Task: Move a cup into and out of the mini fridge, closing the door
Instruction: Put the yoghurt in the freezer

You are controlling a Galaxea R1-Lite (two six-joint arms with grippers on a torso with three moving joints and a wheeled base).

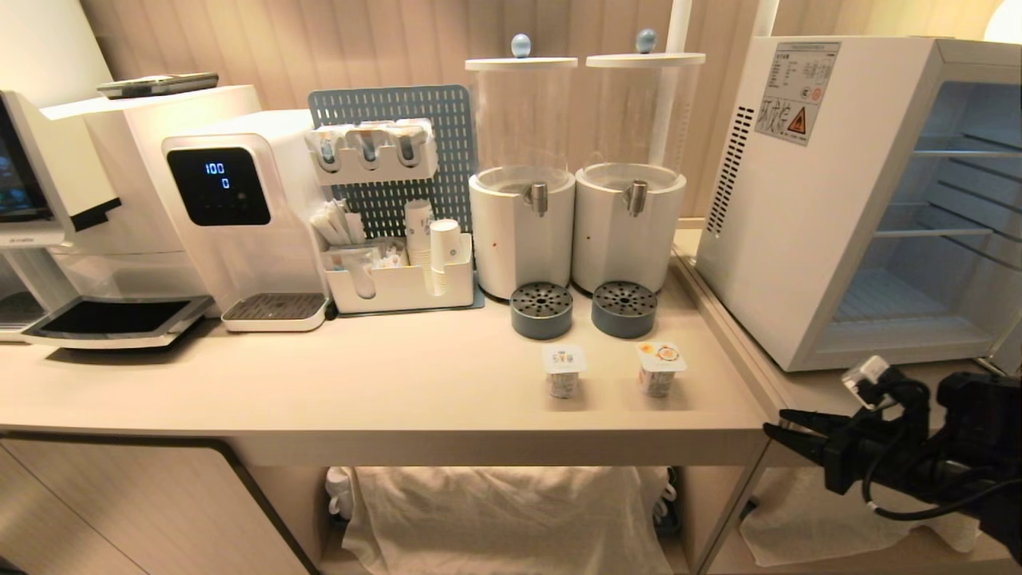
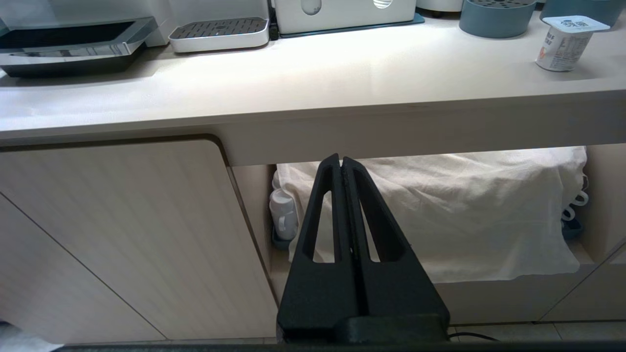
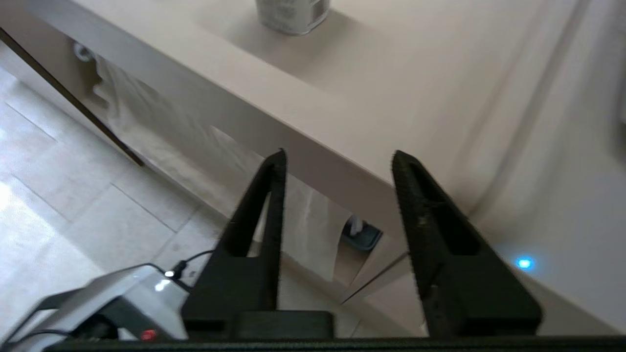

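Right gripper (image 1: 778, 423) level at counter edge, fingers apart, empty, pointing toward two sealed cups (image 1: 564, 370) on the counter (image 1: 319, 383). Mini fridge (image 1: 806, 200) stands right, interior exposed. Left gripper (image 2: 342, 164) low, fingers together.

Beverage counter: water dispenser (image 1: 239, 216), paper cups (image 1: 435, 243)

Mini fridge open, cups outside
White mini fridge (image 1: 806, 216) on the bench's right; two sealed cups (image 1: 564, 370) stand upright before the dispensers.

Mini fridge (image 1: 806, 231) open; two cups (image 1: 564, 370) on counter (image 1: 319, 383).
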